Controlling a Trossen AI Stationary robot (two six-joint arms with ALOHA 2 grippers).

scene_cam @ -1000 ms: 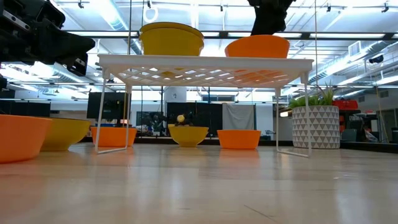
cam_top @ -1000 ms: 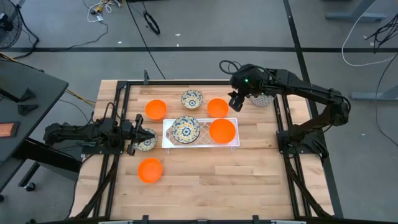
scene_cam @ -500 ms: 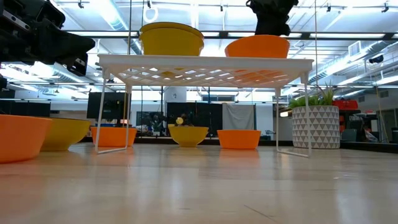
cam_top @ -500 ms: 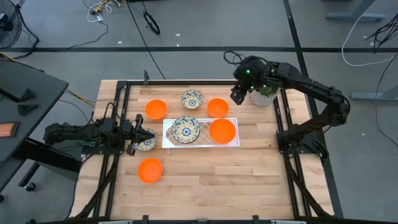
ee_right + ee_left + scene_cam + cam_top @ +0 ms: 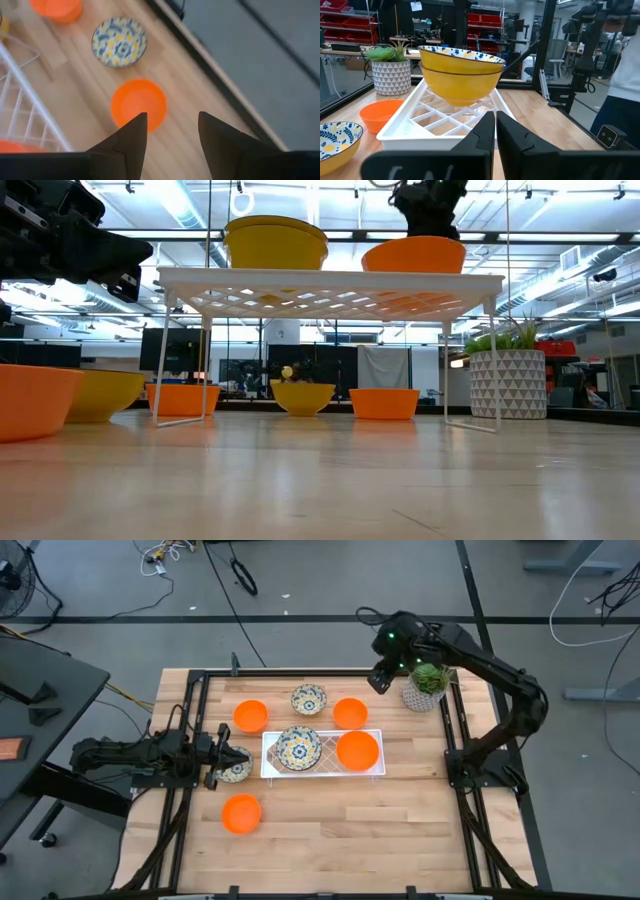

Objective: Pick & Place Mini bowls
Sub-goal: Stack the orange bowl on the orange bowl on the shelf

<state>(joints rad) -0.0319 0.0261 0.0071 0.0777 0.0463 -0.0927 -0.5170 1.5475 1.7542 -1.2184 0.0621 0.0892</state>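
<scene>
The right end effector hung partly open and empty above the loose orange bowl, seemingly lining up a pick. The left end effector hung shut above the surface, holding nothing, beside a floral bowl.

no readable text, labels, brands, numbers or signs in any view

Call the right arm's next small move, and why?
Probably lower toward the orange bowl behind the white rack. The right gripper is open, empty and high above that bowl, which shows between its fingers in the wrist view.
</scene>
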